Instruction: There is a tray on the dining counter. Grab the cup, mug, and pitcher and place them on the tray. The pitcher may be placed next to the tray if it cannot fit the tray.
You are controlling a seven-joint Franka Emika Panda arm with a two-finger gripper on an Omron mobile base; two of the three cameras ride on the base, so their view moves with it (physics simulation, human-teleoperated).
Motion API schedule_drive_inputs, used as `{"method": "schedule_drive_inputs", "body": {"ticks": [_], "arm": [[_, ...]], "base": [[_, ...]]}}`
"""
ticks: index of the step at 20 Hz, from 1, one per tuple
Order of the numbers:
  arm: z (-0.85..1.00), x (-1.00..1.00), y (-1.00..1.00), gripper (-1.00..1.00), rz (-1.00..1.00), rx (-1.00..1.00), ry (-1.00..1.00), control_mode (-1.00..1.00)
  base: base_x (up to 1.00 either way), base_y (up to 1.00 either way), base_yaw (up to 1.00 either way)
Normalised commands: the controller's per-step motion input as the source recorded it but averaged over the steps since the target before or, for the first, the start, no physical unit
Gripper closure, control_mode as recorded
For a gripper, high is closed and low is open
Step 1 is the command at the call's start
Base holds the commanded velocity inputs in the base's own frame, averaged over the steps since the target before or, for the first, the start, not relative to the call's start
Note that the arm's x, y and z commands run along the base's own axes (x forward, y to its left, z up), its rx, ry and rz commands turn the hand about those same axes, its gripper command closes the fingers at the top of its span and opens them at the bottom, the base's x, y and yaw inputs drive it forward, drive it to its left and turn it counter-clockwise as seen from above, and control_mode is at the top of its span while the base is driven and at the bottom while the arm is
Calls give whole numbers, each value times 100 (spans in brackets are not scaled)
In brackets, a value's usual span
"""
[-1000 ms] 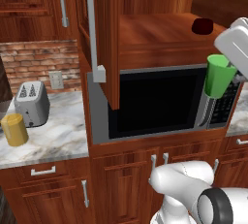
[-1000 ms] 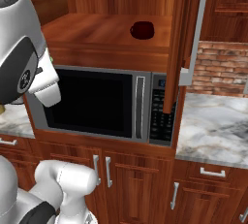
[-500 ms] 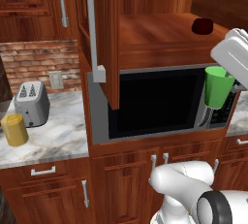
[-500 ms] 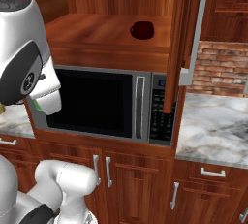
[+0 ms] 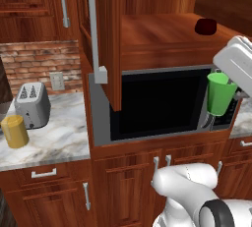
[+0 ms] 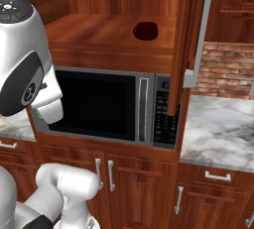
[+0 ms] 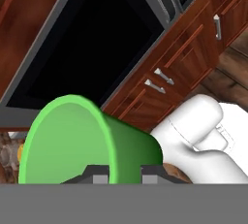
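The bright green handleless cup point(image 5: 219, 93) sits clamped in our two-finger gripper point(image 7: 117, 173), whose dark finger tips press against its wall near the upper rim. We hold it in the air, upright in the left base view, in front of the right end of the black-fronted microwave point(image 5: 160, 104) that lies just behind the gripper. In the hand view the cup's open mouth point(image 7: 63, 140) faces the camera, with the microwave door beyond it and reddish wood cabinet doors with pale handles point(image 7: 162, 80) past it.

Above the gripper and farther back, the small squat dark maroon mug point(image 5: 205, 26) stands on the wooden shelf point(image 5: 167, 37) over the microwave, well apart from the cup. Far to the gripper's left, the tall yellow-orange pitcher point(image 5: 14, 130) stands on the grey-white marble counter point(image 5: 54, 142), just beside the grey toaster point(image 5: 32, 104). An open cabinet door point(image 5: 106, 39) hangs between them and the gripper.
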Motion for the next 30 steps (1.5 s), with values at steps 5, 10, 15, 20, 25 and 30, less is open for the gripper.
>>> {"method": "schedule_drive_inputs", "body": {"ticks": [5,10,15,20,25,30], "arm": [[0,0,0,100,0,0,0,100],[0,0,0,100,0,0,0,100],[0,0,0,100,0,0,0,100],[0,0,0,100,0,0,0,100],[0,0,0,100,0,0,0,100],[0,0,0,100,0,0,0,100]], "base": [[0,0,0],[-28,-2,-1],[-35,-3,-15],[-9,0,-32],[-11,0,-41],[-7,0,-52]]}}
